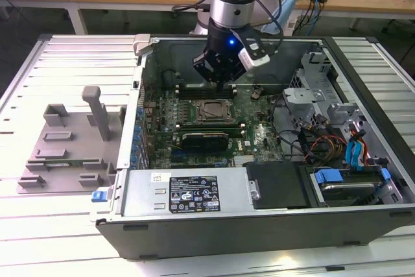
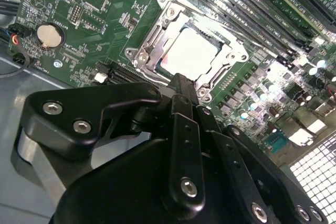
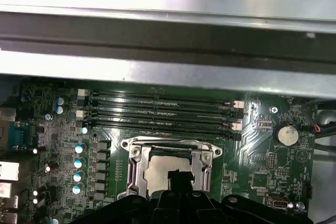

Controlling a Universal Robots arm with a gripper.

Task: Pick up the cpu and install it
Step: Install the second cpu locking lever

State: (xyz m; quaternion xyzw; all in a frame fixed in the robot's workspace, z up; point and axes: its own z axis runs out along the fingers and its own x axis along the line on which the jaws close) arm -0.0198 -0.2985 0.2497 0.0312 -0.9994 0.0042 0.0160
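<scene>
The cpu (image 2: 189, 53), a small silvery-white square, lies flat inside the black socket with its metal frame (image 2: 152, 45) on the green motherboard. It appears as a pale square (image 3: 156, 174) in the first wrist view, and the socket (image 1: 214, 111) sits mid-board in the exterior view. My gripper (image 1: 224, 82) hangs a little above the socket, inside the open computer case. Its black tip (image 2: 181, 83) shows at the chip's near edge in both wrist views (image 3: 178, 178). Nothing is seen held in it.
A grey plastic tray (image 1: 65, 147) with raised blocks lies outside the case on the exterior view's left. Memory slots (image 3: 157, 111) run beside the socket, with a coin battery (image 3: 286, 135) nearby. A power supply (image 1: 188, 192), cables (image 1: 324, 141) and blue drive bays (image 1: 350, 180) crowd the case.
</scene>
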